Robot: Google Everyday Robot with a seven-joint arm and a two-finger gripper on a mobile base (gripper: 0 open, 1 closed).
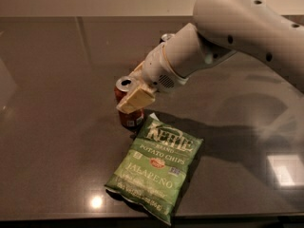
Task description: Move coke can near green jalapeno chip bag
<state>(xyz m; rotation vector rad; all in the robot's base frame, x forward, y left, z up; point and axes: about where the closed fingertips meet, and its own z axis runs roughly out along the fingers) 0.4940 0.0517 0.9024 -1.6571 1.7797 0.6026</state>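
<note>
The coke can point(128, 118), red-orange with a silver top, stands on the dark table just off the top left corner of the green jalapeno chip bag point(156, 167). The bag lies flat with its white KETTLE lettering facing up. My gripper point(132, 95) reaches in from the right and is open around the coke can's upper half. One tan finger point(136, 99) crosses the front of the can; the other finger is hidden behind it. The can's base is very close to the bag's edge.
The white arm point(228, 32) spans the upper right of the view. The silver top of another can point(167, 36) peeks out behind the arm. The dark glossy table point(57, 141) ends at its front edge below the bag.
</note>
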